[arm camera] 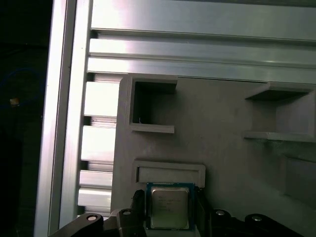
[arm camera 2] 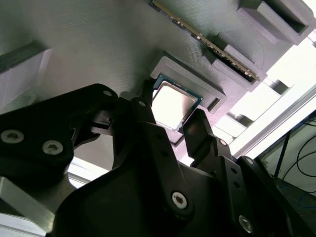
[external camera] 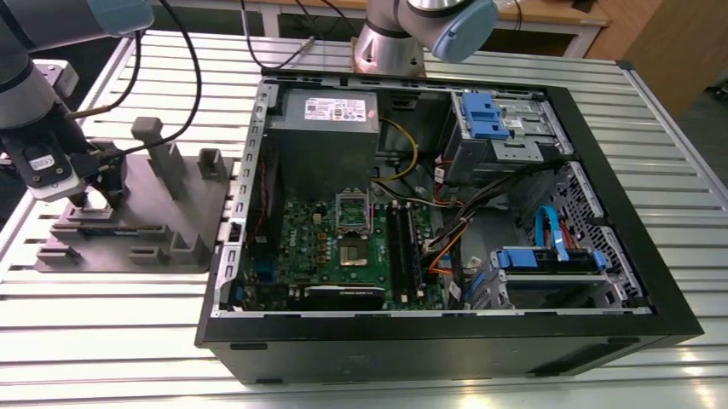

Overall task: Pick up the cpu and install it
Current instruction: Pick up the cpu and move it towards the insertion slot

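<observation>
Exterior view puts the gripper [external camera: 91, 203] low over the grey moulded tray [external camera: 170, 230], which lies on the slatted aluminium table [external camera: 114, 324] toward the exterior view's left, right beside the open computer case [external camera: 455, 336]. In both wrist views the cpu [arm camera 2: 173, 104] [arm camera: 169, 208] lies flat in a shallow square nest of the tray [arm camera 2: 98, 44] [arm camera: 222, 148], silvery plate up and its thin green rim showing. The gripper [arm camera 2: 170, 112] [arm camera: 169, 203] straddles it at a narrow setting: the black fingers [arm camera 2: 202, 133] [arm camera: 139, 200] stand against two opposite edges of the chip, so I judge the hand closed on it, though how firmly cannot be seen. The chip sits level with the nest walls and is not yet lifted, so the step in hand is the pick, right at the grasp. Inside the case the motherboard [external camera: 302, 234] lies flat with its socket [external camera: 350, 254] bare and the metal frame [external camera: 353, 207] swung up beside it, so the install has not begun. Since the nest hugs the chip closely, clearing it calls for a straight, level pull with steady grip; any tilt could catch a corner on the wall or let the thin plate slip between the pads
</observation>
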You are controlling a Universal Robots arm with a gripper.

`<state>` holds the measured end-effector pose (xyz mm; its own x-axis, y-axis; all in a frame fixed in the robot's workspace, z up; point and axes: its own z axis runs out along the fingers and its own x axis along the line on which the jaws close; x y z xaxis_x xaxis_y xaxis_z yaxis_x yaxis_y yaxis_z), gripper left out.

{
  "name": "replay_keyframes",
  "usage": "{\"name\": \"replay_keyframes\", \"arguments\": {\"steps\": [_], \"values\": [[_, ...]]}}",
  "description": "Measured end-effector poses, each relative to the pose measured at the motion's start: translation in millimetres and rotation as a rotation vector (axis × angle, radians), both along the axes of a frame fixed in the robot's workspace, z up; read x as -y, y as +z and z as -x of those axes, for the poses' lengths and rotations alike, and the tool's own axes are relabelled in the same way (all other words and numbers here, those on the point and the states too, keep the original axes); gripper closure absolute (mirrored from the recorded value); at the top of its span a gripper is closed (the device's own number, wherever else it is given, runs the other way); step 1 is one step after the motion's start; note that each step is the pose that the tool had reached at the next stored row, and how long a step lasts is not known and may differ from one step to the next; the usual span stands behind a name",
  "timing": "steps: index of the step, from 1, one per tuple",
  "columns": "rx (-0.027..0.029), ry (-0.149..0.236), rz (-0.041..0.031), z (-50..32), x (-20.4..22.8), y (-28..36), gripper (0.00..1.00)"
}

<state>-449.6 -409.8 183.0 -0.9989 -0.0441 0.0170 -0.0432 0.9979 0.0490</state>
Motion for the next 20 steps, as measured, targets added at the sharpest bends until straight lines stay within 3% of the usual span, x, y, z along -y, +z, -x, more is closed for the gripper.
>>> {"name": "replay_keyframes", "arguments": {"steps": [20], "values": [[0.0,0.01,-0.0003,0.0,0.0,0.9,0.48]]}}
